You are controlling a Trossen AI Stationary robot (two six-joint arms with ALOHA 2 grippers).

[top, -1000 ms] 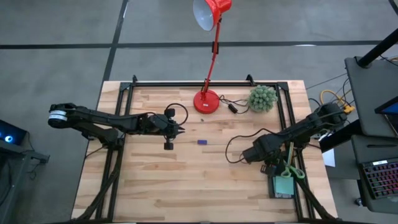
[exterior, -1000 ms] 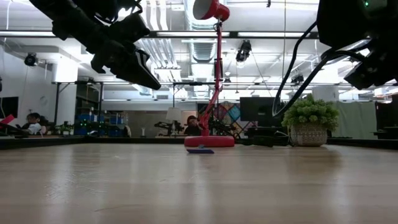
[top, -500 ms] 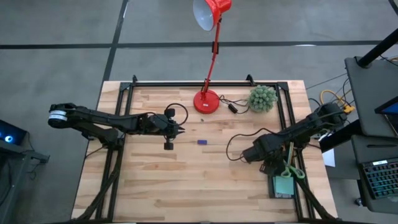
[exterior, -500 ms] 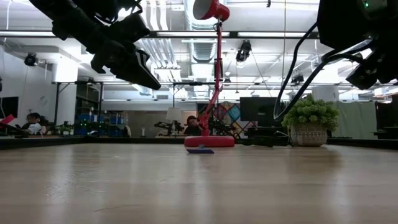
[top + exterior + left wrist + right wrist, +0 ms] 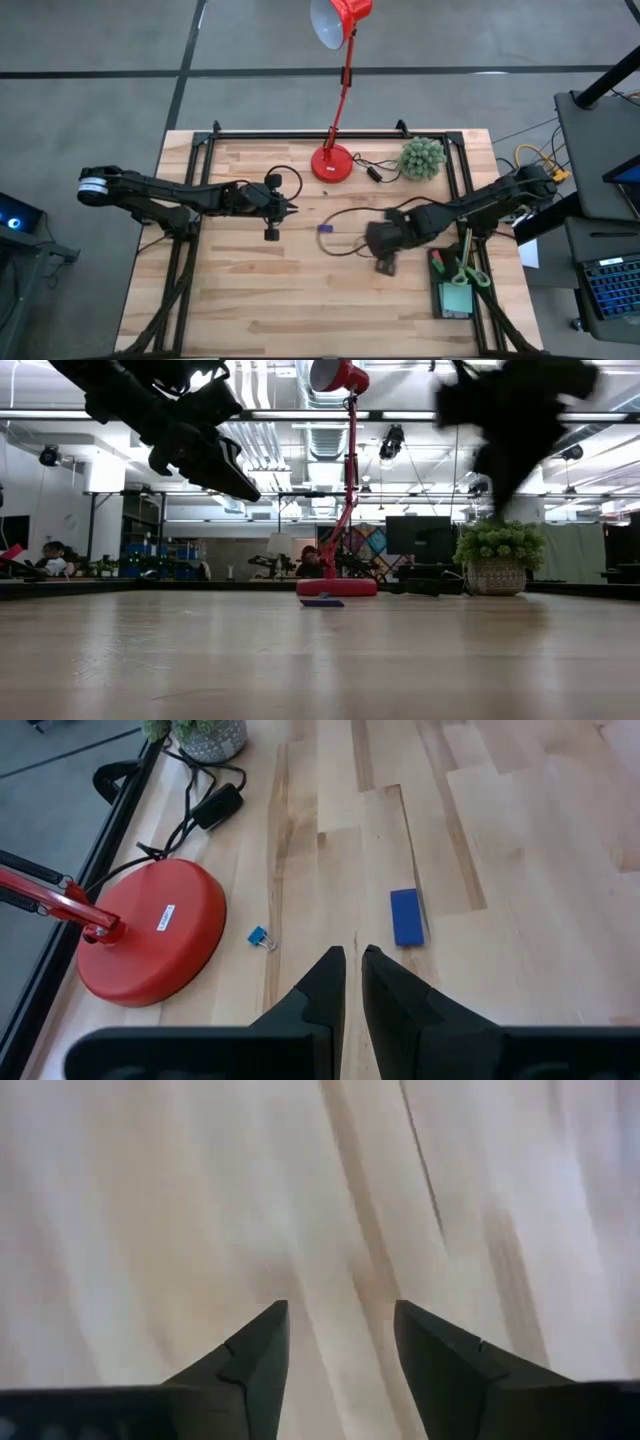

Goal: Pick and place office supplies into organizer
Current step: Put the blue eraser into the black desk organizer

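Observation:
A small blue flat piece (image 5: 324, 228) lies on the wooden table near its middle; it also shows in the left wrist view (image 5: 405, 915) and the low view (image 5: 322, 602). A tiny blue binder clip (image 5: 260, 937) lies beside the lamp base. The dark organizer (image 5: 441, 296) sits at the near right and holds green-handled scissors (image 5: 468, 272), a light-teal pad (image 5: 457, 298) and a red piece (image 5: 437, 262). My right gripper (image 5: 338, 1330) is open over bare wood, just right of the blue piece (image 5: 375, 238). My left gripper (image 5: 352, 960) hovers shut left of centre (image 5: 285, 207).
A red desk lamp stands on its round base (image 5: 332, 162) at the far middle, and its cord (image 5: 370, 172) runs toward a green fuzzy plant (image 5: 422, 158). Black frame rails (image 5: 470, 215) border the table. A loose black cable (image 5: 345, 215) trails from the right arm.
My right gripper has swung fast from over the organizer toward the table's left and now stands near the blue piece, blurred in the low view. The left arm has kept still.

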